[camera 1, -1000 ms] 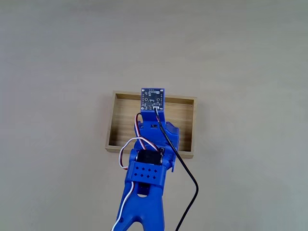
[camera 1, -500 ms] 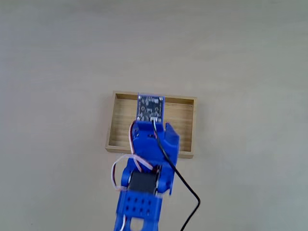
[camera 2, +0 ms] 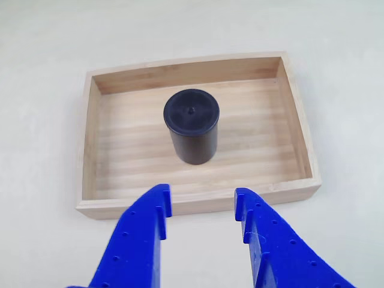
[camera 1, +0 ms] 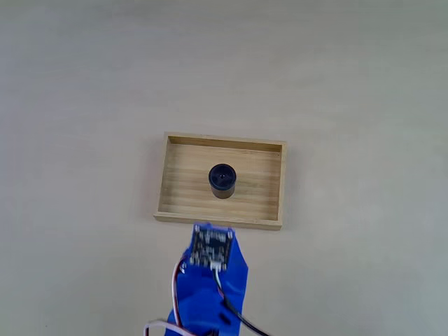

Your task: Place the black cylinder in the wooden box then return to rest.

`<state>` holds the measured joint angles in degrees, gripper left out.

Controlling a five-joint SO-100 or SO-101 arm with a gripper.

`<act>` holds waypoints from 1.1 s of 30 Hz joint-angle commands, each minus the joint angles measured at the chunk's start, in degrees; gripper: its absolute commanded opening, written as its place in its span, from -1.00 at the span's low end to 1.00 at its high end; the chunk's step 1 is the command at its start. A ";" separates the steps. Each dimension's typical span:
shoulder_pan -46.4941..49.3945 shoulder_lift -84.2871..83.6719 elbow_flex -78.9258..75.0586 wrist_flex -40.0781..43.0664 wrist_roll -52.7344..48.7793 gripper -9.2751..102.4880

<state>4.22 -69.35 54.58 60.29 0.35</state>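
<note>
- Other view has your pincer spread wide with nothing in it, tips just short of the near wall of the wooden box.
- Straight ahead of it, the black cylinder stands upright mid-floor, so the drop looks done.
- Risk now: dip or lurch forward and you'd likely clip that wall or topple it.
- Behind and to both sides of the pincer is bare table, so there's plenty of room to fold back.

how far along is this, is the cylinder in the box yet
Done: the black cylinder stands upright on the floor of the wooden box, near its middle, touching no wall. In hand: nothing; the gripper is open and empty, just outside the box's near wall. Left: returning the arm to rest.
</note>
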 commanded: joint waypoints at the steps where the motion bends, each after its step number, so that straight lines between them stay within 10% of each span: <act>1: 1.14 -12.57 4.75 1.14 -1.85 -0.84; 33: 0.97 -29.36 37.62 15.29 -4.83 -0.84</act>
<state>6.50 -98.09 90.44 74.00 -4.04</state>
